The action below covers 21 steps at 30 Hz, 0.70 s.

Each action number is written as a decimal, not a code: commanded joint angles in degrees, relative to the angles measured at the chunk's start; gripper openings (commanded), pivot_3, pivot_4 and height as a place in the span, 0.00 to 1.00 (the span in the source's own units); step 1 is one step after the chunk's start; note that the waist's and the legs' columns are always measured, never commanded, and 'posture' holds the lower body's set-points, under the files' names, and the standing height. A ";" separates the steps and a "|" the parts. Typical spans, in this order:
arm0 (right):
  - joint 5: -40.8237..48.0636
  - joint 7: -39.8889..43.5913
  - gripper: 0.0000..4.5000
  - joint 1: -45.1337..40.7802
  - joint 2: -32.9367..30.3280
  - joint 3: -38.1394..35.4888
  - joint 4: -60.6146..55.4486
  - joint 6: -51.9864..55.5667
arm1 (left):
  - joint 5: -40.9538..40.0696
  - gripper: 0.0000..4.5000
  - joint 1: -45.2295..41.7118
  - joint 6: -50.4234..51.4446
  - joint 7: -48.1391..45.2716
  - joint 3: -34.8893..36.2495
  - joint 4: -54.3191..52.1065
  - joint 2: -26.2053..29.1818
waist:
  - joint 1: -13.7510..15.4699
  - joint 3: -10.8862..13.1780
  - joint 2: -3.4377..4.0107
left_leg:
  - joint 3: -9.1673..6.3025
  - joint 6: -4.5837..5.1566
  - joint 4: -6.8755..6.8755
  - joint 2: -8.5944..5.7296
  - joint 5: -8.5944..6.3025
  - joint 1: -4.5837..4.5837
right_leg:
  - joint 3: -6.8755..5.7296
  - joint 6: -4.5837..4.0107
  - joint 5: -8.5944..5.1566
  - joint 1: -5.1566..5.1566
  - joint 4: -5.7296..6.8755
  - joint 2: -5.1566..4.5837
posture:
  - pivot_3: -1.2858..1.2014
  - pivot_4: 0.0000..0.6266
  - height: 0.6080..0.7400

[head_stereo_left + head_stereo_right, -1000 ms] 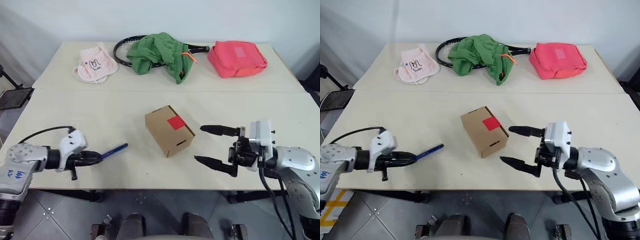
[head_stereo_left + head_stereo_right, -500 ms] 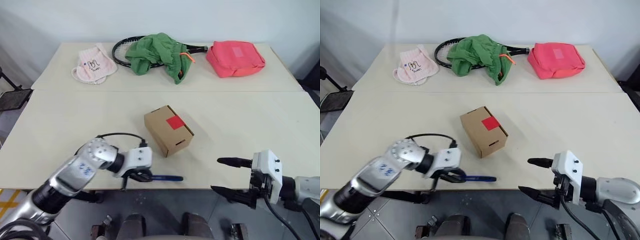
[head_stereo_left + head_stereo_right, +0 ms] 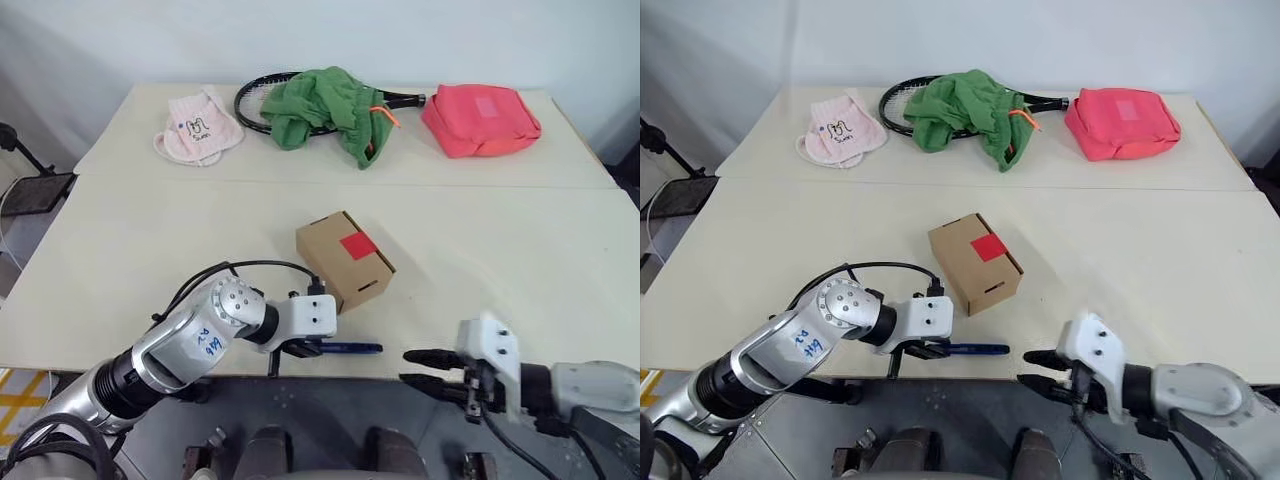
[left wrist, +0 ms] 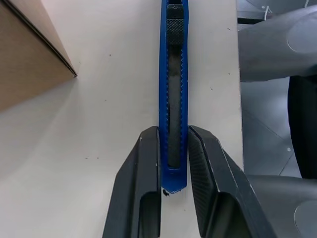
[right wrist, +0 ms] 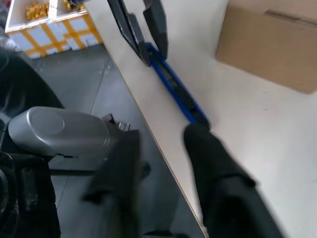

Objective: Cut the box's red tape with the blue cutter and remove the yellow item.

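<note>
The brown box [image 3: 343, 258] stands in the middle of the near table, a red tape [image 3: 357, 245] square on its top. My left gripper [image 3: 305, 348] is shut on the blue cutter [image 3: 350, 348], which lies flat along the table's front edge just in front of the box. In the left wrist view the fingers [image 4: 148, 163] clamp the cutter [image 4: 173, 74] near its back end. My right gripper [image 3: 405, 365] hangs at the front edge to the cutter's right, open by a narrow gap, nothing in it. One fingertip [image 5: 195, 131] is near the cutter's far end. The yellow item is on the floor.
On the far table lie a pink cloth [image 3: 200, 125], a green cloth [image 3: 335, 110] over a racket [image 3: 255, 100], and a pink-red bag [image 3: 480, 120]. A black cable [image 3: 250, 268] loops above my left wrist. The table's front edge [image 3: 450, 350] runs just behind my right gripper.
My left gripper has carried the cutter right along the front edge to just before the box. My right gripper has sunk and drawn back to the edge, its fingers narrowing from wide apart.
</note>
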 commanded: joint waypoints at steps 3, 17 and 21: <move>-2.74 -6.38 0.01 -12.02 4.20 11.65 4.33 7.32 | -1.55 0.10 -1.41 4.03 -0.36 -1.53 -3.62 1.05 | -0.05 0.00 0.00 | 0.00 0.00 -0.04 0.00 0.00 -0.03 | 0.00 0.00 0.00 -0.04 -0.01 0.00 | 0.52 0.24 1.00; -8.08 -5.90 0.01 -18.72 6.73 20.05 9.09 8.61 | -2.58 0.10 -1.29 4.58 0.57 -2.11 -4.30 3.06 | 0.07 0.00 0.00 | 0.01 0.02 -0.02 0.00 -0.01 -0.09 | -0.01 0.00 0.00 -0.08 0.01 0.01 | 0.52 0.24 1.00; -9.87 -5.27 0.01 -18.24 6.51 21.74 9.34 7.26 | -2.97 0.10 -1.48 5.55 1.26 -2.13 -4.76 2.26 | 0.06 0.00 0.00 | 0.01 0.02 -0.01 0.00 -0.01 -0.09 | -0.01 0.00 0.00 -0.08 0.01 0.00 | 0.52 0.24 1.00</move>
